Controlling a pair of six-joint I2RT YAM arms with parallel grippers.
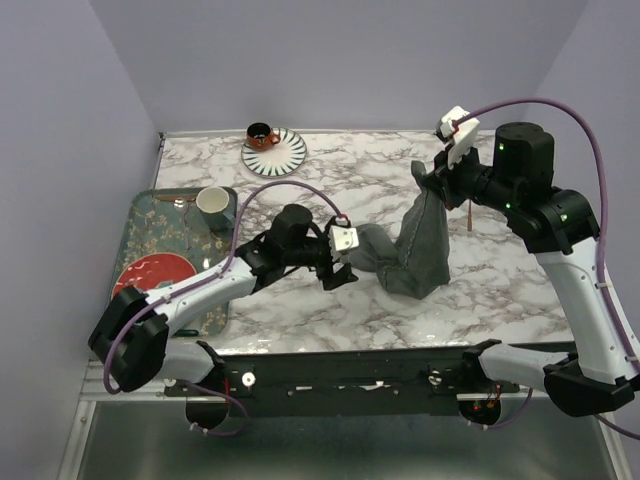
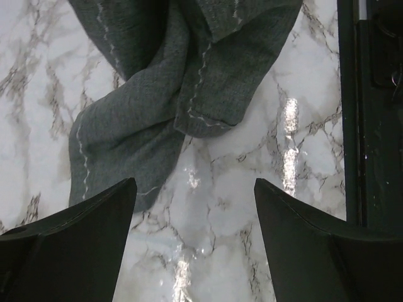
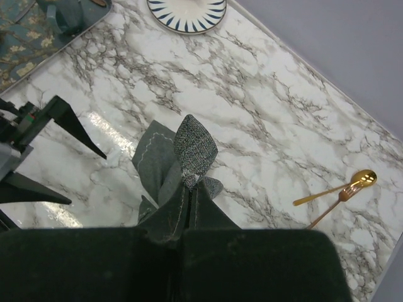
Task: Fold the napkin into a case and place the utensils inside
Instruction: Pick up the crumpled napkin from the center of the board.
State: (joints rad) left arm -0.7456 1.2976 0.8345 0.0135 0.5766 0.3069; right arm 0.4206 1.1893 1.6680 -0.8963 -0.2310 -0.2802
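Observation:
The dark grey napkin (image 1: pixel 418 245) hangs crumpled from my right gripper (image 1: pixel 437 180), which is shut on its top corner and holds it up; its lower end rests on the marble table (image 1: pixel 350 190). In the right wrist view the pinched cloth (image 3: pixel 189 154) bunches between the closed fingers. My left gripper (image 1: pixel 343 262) is open and empty, low over the table just left of the napkin's lower end (image 2: pixel 164 107). Two gold-copper utensils (image 3: pixel 343 192) lie on the marble to the right, partly hidden behind the right arm in the top view (image 1: pixel 468 215).
An orange cup (image 1: pixel 262 134) on a striped saucer (image 1: pixel 275 153) stands at the back. A patterned tray (image 1: pixel 150 245) at the left holds a green mug (image 1: pixel 214 203) and a red plate (image 1: pixel 152 272). The table's near edge runs by the arm bases.

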